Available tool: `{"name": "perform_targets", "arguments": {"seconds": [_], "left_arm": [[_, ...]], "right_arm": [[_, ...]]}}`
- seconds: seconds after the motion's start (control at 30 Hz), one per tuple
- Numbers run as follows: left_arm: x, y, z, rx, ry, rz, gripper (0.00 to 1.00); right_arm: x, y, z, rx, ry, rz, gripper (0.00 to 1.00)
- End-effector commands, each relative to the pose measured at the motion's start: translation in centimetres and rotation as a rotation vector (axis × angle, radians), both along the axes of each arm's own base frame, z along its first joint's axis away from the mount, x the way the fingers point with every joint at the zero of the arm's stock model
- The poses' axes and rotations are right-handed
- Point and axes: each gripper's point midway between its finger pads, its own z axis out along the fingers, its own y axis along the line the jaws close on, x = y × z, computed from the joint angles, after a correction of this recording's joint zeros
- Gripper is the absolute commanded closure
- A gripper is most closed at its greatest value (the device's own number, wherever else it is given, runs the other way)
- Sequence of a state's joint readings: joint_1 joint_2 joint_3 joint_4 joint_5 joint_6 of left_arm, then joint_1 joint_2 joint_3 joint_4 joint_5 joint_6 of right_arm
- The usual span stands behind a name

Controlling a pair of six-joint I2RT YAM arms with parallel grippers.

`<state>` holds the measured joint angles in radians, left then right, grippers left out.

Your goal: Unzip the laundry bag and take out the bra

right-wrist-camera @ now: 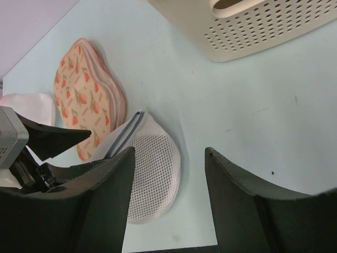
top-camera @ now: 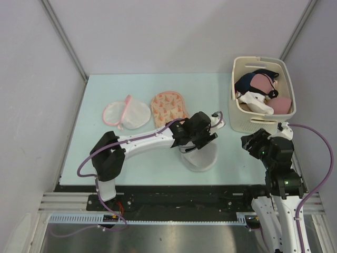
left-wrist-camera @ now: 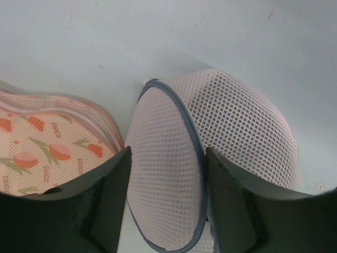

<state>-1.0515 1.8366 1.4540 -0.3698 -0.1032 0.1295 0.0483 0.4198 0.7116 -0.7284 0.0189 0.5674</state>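
The white mesh laundry bag (top-camera: 202,157) with grey zipper trim lies on the pale green table, front centre. It also shows in the left wrist view (left-wrist-camera: 168,174) and the right wrist view (right-wrist-camera: 152,174). My left gripper (top-camera: 206,139) hangs right over it, open, with the bag's upper lobe between the jaws (left-wrist-camera: 167,151). I see the zipper band running along the lobe's edge, but no puller. Only a small black bit of the bag's contents shows. My right gripper (top-camera: 248,143) is open and empty (right-wrist-camera: 169,150), to the right of the bag and apart from it.
A peach tulip-print padded garment (top-camera: 169,105) lies just behind the bag, close to the left finger (left-wrist-camera: 42,147). A white pink-edged mesh bag (top-camera: 126,113) lies farther left. A cream perforated basket (top-camera: 247,124) with clothes stands at the back right.
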Motion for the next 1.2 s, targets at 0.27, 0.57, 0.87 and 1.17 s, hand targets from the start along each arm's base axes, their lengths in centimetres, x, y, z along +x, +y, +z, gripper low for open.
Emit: {"name": "perform_targets", "arguments": {"seconds": [0.27,0.57,0.87,1.17], "left_arm": [[1.7,0.7,0.1,0.074,-0.054,0.053,1.0],[1.4,2.7,12.2,-0.172,-0.16,0.121,1.0],[0.8,5.1,15.6,-0.198,0.092,0.309,1.0],[0.7,5.5,14.3,-0.264,0.232,0.316,1.0]], "right_arm": [[0.2,0.0,1.4,-0.007,-0.043,0.009,0.4],[1.2,4.9,3.9,0.193,-0.103,0.204,0.42],[0.4,10.6,6.0,0.31,-0.136,0.372,0.56],[0.0,18.7,4.5,0.128,-0.121,0.432,0.62]]}}
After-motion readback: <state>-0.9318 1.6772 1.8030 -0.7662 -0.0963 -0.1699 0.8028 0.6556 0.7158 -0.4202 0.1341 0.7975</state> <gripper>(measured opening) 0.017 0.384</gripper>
